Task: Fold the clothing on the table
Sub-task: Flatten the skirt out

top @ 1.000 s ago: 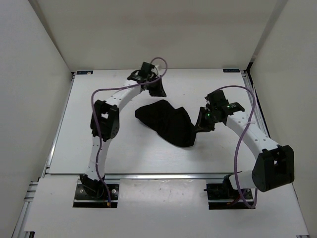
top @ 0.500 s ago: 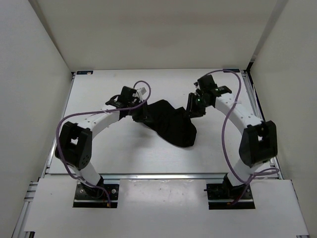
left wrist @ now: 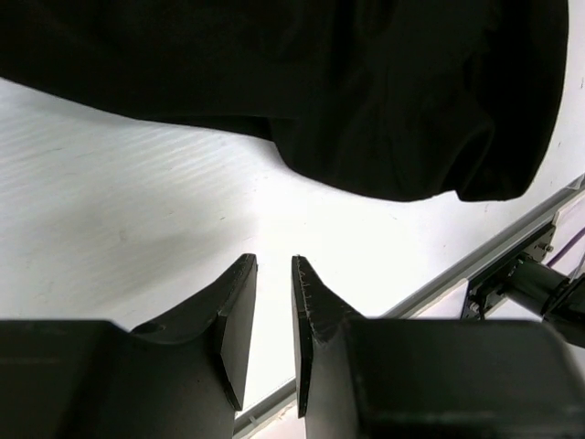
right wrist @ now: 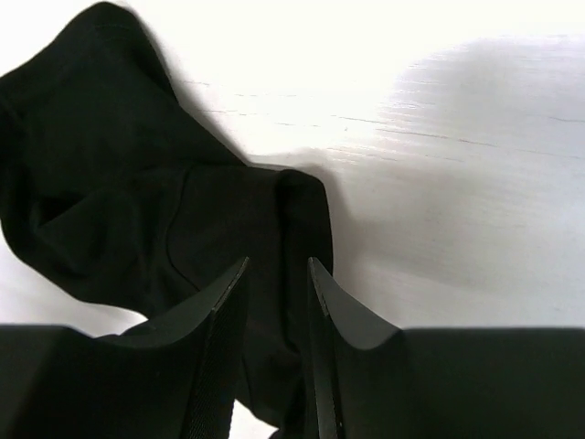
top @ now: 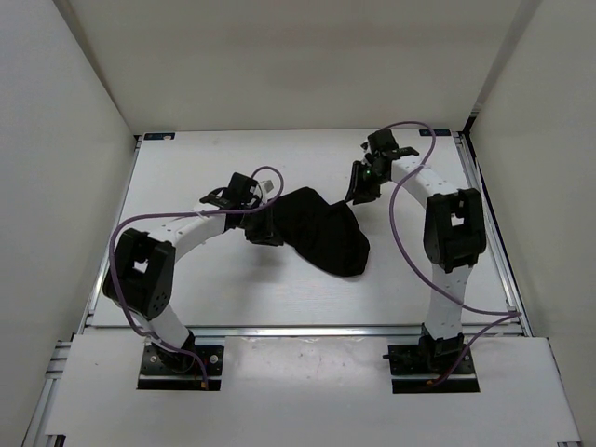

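Clothing (top: 317, 231) lies between two robot hands on a white counter (top: 186, 279). The left hand (left wrist: 272, 261) keeps its two dark, wedge-shaped fingers (left wrist: 233, 311) a narrow slit apart. Nothing is between them, and they sit low over bare counter just beside the garment's left edge. The right hand (right wrist: 277, 263) also shows two matte black fingers (right wrist: 215, 320) parted by a narrow gap. It is poised over the garment's far right edge, with no fabric visibly pinched.

The clothing is a single piece of soft, matte black fabric without print. It is bunched near the middle of the counter in a lumpy, elongated heap that runs from far left to near right and is creased with rounded folds.

Farther out are the left arm (top: 186, 223) and the right arm (top: 447, 233), both white-shelled with black joints. Each trails one purple cable (top: 121, 242). The counter is flat and faintly ribbed, bordered by a silver metal rail (top: 307, 329) and enclosed by plain white walls (top: 298, 65).
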Robot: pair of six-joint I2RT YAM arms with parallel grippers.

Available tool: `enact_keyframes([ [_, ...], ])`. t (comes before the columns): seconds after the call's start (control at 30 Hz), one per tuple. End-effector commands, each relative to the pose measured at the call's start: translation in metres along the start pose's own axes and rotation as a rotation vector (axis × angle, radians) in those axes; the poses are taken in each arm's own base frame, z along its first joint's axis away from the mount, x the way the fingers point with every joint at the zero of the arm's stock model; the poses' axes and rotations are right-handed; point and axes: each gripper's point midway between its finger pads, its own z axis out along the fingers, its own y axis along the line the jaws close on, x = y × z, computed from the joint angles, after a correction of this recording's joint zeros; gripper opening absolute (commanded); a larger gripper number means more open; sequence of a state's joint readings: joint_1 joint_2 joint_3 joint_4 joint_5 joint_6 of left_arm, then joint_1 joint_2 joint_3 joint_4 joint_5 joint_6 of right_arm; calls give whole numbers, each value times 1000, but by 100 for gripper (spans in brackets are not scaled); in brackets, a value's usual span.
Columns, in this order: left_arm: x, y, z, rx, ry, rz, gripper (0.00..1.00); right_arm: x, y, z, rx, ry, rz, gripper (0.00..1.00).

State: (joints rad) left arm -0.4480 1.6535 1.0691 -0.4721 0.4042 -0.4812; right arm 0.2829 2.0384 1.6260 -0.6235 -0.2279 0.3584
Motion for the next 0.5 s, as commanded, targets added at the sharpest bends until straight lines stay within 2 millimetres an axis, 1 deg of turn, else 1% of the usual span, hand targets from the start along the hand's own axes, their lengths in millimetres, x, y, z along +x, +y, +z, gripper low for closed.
enact_keyframes([
  [0.0,-7,-3,-18,11,-46,27,33,-20,18,3,-74,-47,-37,37],
  [0.07,-8,-2,-23,15,-58,19,33,-21,19,8,-90,-36,-24,36],
  [0.1,-6,1,-20,11,-52,14,33,-19,18,13,-96,-22,-19,36],
  [0.17,-4,4,-20,13,-49,3,33,-14,20,20,-95,0,-20,36],
  [0.2,-2,6,-20,12,-45,-2,33,-16,19,20,-99,2,-16,36],
  [0.23,2,10,-19,6,-33,-12,32,-16,18,25,-94,6,-14,37],
  [0.27,0,9,-20,10,-38,-8,33,-8,19,31,-89,34,-19,37],
  [0.33,1,8,-21,10,-42,-6,33,-9,12,36,-86,39,-6,36],
  [0.37,0,7,-22,15,-46,-3,33,-8,15,37,-94,42,-7,35],
  [0.4,-1,6,-22,19,-47,-2,33,-9,12,38,-92,36,-4,34],
  [0.43,-1,7,-23,17,-49,-4,33,-6,12,40,-103,45,3,31],
  [0.47,-3,8,-23,18,-50,-6,32,-9,14,38,-105,34,5,22],
])
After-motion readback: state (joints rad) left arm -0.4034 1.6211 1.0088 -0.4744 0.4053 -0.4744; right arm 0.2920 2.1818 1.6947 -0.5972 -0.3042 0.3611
